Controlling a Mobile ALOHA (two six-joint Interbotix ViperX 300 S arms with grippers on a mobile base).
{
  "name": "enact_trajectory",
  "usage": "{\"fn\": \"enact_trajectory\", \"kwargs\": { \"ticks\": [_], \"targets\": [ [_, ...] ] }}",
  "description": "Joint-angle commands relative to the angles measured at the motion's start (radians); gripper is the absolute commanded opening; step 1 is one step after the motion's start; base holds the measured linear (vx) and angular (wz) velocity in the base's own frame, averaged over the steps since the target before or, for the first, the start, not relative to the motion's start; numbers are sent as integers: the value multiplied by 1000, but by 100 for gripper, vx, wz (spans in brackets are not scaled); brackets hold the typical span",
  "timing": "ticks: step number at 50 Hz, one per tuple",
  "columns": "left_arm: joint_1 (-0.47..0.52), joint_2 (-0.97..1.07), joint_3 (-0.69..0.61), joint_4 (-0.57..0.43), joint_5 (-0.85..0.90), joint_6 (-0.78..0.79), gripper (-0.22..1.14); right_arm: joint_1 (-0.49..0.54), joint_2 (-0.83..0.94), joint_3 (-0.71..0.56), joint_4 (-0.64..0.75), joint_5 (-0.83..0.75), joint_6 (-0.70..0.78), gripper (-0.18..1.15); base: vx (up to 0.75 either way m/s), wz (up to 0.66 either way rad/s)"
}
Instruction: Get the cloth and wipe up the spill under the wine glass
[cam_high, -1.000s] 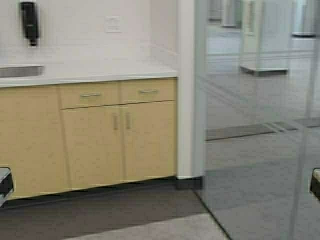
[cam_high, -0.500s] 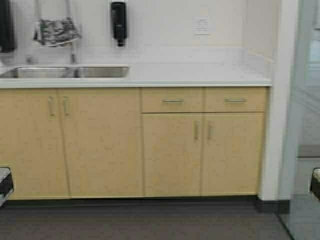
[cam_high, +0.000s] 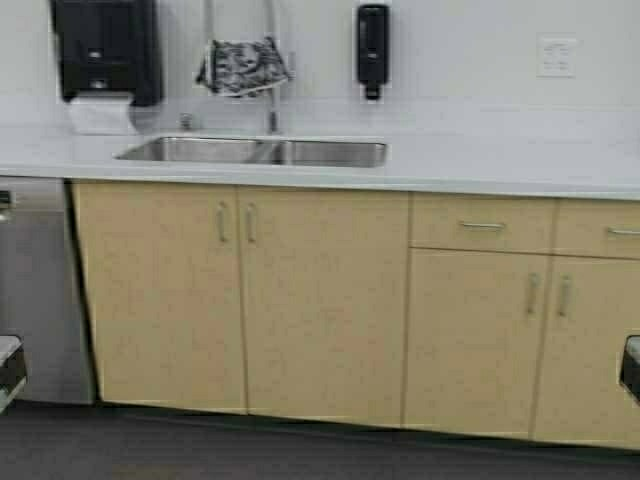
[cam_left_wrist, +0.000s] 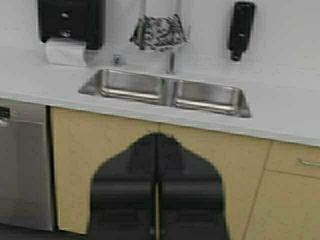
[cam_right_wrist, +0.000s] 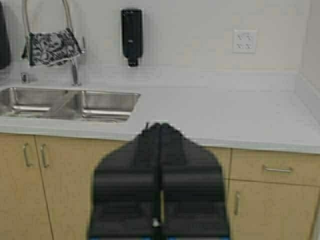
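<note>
Cloth (cam_high: 243, 67) hangs over the faucet (cam_high: 270, 100) beyond the bench (cam_high: 500, 165), nearer the left gripper (cam_left_wrist: 157, 200); both grippers' fingers are pressed closed, empty.

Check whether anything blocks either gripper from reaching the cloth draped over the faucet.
Nothing visible sits directly in the path. The cloth hangs on the faucet behind the sink, across the counter. The left gripper and right gripper are shut, held high in front of the cabinets. No wine glass is in view.
</note>
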Motion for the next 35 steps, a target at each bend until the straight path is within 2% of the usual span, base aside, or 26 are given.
{"fn": "enact_trajectory", "kwargs": {
  "ticks": [1,20,35],
  "targets": [
    [-2,8,-12,14,-8,-9,2,2,-5,-2,2,6,-3,6,35,30],
    [0,21,-12,34,-40,-6,2,2,-54,8,2,12,-2,6,34,28],
    [2,25,-9,38,-54,-2,2,2,49,-25,0,-75,17,6,36,17]
  ]
}}
